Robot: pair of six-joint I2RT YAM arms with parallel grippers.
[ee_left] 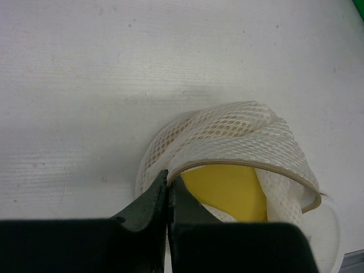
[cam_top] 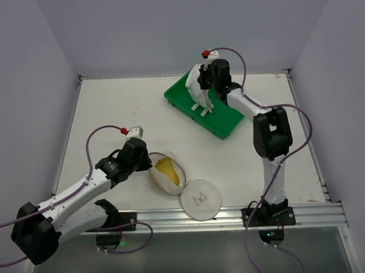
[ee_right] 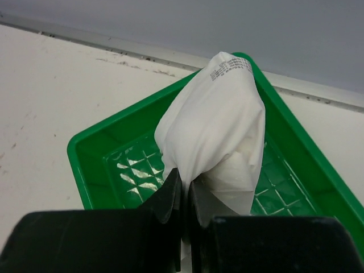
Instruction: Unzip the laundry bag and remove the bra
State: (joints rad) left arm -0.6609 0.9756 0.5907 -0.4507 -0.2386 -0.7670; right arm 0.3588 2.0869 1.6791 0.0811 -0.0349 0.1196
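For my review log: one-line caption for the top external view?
Left tool pinches the rim of the open laundry bag; right tool holds the white bra over the green tray.

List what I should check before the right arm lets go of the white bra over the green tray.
1. Bag unzipped: ok. The laundry bag gapes along its zipper.
2. Bra out of the bag: ok. The bra hangs from the right gripper.
3. Right grip: ok, jaws shut on the fabric.
4. Bra over the tray: ok. The green tray lies under it.
5. Bra resting on the tray floor: cannot tell.
6. Left gripper holding the bag: ok, shut on its rim beside the zipper.
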